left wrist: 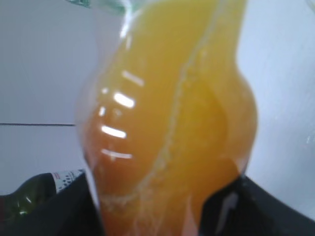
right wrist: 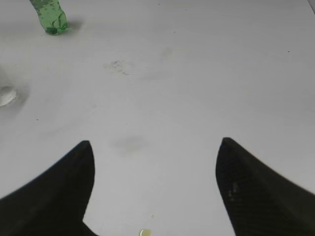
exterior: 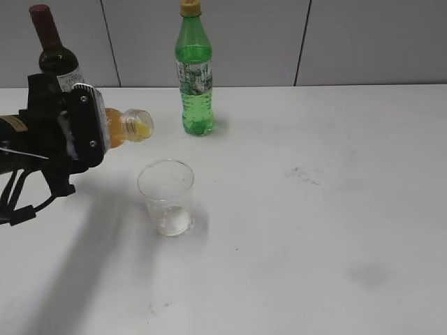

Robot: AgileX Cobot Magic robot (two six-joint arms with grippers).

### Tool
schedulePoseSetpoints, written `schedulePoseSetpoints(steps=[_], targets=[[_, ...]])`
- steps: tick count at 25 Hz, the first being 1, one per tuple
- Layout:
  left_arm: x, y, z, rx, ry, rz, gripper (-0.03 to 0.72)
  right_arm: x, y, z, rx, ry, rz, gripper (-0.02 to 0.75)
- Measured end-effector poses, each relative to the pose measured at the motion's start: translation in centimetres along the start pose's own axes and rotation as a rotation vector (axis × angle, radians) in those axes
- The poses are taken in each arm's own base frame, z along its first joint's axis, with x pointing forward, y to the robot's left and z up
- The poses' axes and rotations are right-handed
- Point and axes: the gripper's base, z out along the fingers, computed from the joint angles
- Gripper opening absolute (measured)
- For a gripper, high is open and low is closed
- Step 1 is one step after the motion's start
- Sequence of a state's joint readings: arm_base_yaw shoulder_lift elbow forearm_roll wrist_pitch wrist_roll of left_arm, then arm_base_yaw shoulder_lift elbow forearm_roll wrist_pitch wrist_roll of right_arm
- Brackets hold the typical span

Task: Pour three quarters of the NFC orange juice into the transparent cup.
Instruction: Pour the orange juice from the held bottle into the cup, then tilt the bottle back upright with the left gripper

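My left gripper (exterior: pixel 87 132) is shut on the NFC orange juice bottle (exterior: pixel 128 125) and holds it tipped on its side, its open neck pointing right, above and left of the transparent cup (exterior: pixel 166 197). The cup stands upright on the table and looks empty. No juice is seen falling. In the left wrist view the orange-filled bottle (left wrist: pixel 172 118) fills the frame between the jaws (left wrist: pixel 162 206). My right gripper (right wrist: pixel 155 147) is open and empty over bare table; it is out of the exterior view. The cup's base shows faintly at the left edge of the right wrist view (right wrist: pixel 6 96).
A tall green soda bottle (exterior: pixel 194 73) stands at the back centre, also in the right wrist view (right wrist: pixel 51 17). A dark wine bottle (exterior: pixel 56 52) stands at the back left behind my left arm. The white table (exterior: pixel 314 209) has faint smudges and a small yellow drop (right wrist: pixel 144 232).
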State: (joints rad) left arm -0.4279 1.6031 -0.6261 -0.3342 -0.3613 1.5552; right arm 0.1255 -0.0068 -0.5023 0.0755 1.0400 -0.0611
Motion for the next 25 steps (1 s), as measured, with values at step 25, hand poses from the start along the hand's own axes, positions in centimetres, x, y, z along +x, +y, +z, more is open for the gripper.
schedulePoseSetpoints(steps=[25], targets=[[-0.71, -0.01, 0.81, -0.096, -0.012, 0.191, 0.480, 0.00, 0.00, 0.00, 0.000, 0.000, 0.000, 0.589]])
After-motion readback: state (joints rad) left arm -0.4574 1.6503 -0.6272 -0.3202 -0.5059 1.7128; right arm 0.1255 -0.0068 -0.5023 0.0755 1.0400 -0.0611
